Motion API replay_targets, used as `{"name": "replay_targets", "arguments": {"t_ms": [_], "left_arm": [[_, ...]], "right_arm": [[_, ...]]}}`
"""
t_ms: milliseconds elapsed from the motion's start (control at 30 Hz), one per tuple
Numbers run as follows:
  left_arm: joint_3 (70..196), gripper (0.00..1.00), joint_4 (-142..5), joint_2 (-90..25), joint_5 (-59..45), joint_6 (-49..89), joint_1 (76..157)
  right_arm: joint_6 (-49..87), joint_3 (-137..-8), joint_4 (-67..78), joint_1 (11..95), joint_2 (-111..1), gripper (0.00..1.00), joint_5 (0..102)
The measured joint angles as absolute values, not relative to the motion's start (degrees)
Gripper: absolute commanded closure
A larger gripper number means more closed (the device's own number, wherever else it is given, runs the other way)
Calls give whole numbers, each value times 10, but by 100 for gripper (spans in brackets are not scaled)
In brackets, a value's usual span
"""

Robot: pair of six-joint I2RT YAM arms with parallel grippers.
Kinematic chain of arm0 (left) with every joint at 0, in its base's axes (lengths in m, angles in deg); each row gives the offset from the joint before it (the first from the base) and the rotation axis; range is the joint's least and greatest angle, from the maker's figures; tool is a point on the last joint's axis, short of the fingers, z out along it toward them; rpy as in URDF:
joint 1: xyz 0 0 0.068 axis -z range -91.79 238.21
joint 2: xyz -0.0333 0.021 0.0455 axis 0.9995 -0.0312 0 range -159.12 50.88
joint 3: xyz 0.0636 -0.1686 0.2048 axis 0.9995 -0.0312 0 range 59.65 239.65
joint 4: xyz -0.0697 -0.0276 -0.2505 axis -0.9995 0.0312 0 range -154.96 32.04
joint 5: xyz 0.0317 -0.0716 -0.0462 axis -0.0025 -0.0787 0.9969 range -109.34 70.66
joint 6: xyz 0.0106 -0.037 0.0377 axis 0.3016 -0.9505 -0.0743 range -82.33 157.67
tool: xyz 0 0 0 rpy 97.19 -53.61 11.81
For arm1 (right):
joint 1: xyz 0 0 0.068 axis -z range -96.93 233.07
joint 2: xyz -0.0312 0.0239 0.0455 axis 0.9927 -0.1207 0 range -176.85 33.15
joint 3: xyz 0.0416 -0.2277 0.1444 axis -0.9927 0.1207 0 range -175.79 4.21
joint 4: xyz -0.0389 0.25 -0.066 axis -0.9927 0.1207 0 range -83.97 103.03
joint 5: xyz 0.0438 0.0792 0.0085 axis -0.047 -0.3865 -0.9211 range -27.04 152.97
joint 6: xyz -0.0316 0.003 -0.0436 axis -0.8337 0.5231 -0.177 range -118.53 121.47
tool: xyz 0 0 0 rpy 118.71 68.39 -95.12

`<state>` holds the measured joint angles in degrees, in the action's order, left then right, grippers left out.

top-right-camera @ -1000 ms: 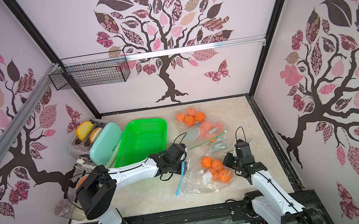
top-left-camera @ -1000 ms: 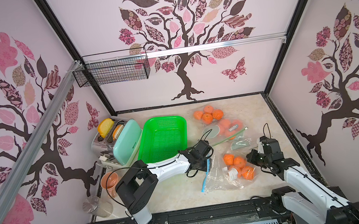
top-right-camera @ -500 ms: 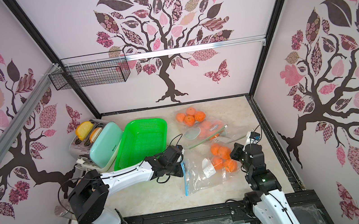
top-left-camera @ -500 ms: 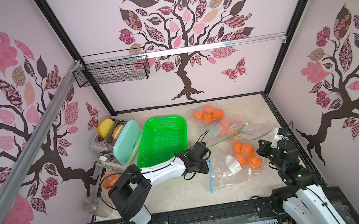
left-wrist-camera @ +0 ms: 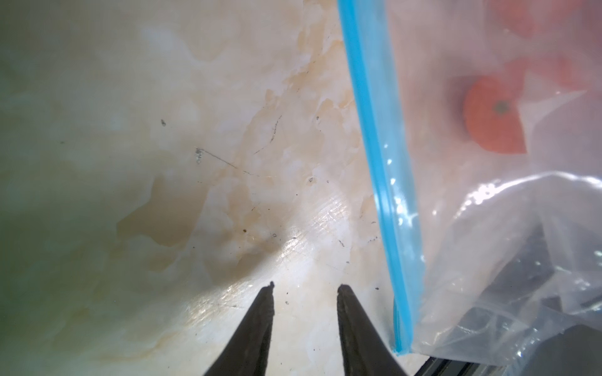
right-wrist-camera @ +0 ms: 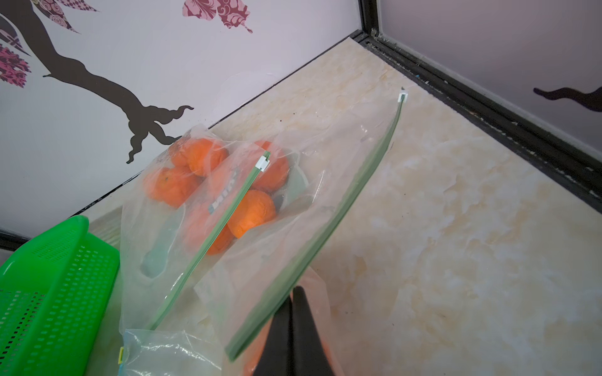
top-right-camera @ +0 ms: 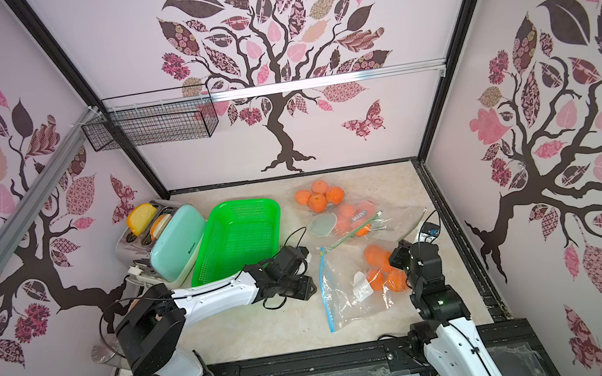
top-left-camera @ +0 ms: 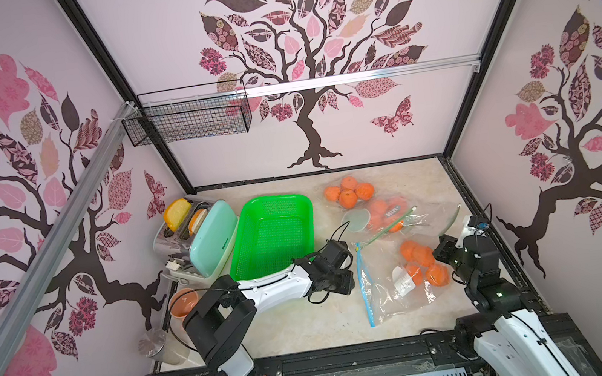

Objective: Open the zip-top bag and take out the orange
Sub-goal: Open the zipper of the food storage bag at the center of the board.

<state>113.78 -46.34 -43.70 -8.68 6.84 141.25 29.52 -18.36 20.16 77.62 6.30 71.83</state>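
Note:
A clear zip-top bag (top-left-camera: 392, 295) with a blue zip strip (top-left-camera: 363, 287) lies front centre, and several oranges (top-left-camera: 421, 260) are bunched at its right end. Both top views show it (top-right-camera: 350, 301). My left gripper (left-wrist-camera: 306, 288) hovers low over bare table just left of the blue strip (left-wrist-camera: 378, 162). It is open, with nothing between its fingers. One orange (left-wrist-camera: 492, 117) shows through the film. My right gripper (right-wrist-camera: 293, 294) is shut, pinching the bag's clear film at the orange end (top-left-camera: 440, 253). A green zip strip (right-wrist-camera: 325, 247) of another bag crosses in front of its tips.
Two more bags of oranges (top-left-camera: 349, 192) (top-left-camera: 386, 215) and a flat green-zipped bag (top-left-camera: 453, 216) lie behind. A green basket (top-left-camera: 274, 236) and a mint toaster (top-left-camera: 212, 244) stand to the left. An orange cup (top-left-camera: 184, 303) and a glass (top-left-camera: 158, 346) sit front left.
My right gripper drew back to the right, dragging the bag and its oranges along. My left gripper opened and now sits clear of the blue zip strip.

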Motion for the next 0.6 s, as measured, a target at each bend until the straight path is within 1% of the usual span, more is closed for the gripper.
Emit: {"name": "replay_targets", "arguments": {"t_ms": [33,200,333,467,600], "left_arm": [[1135,74,-472,-437,-80,68,1413],[1114,76,-526,-438,-39,75,1419],[1112,80,-560,-450,-23,80,1430],[1109,79,-600,-461,-6,86,1441],[1090,75,-679,-460,14,89,1447]], "right_arm": [[295,-184,200,776,69,100,717],[299,-183,199,776,77,100,715],[302,-183,200,776,77,100,715],[302,-183,200,776,71,100,715],[302,-182,200,776,69,100,715]]}}
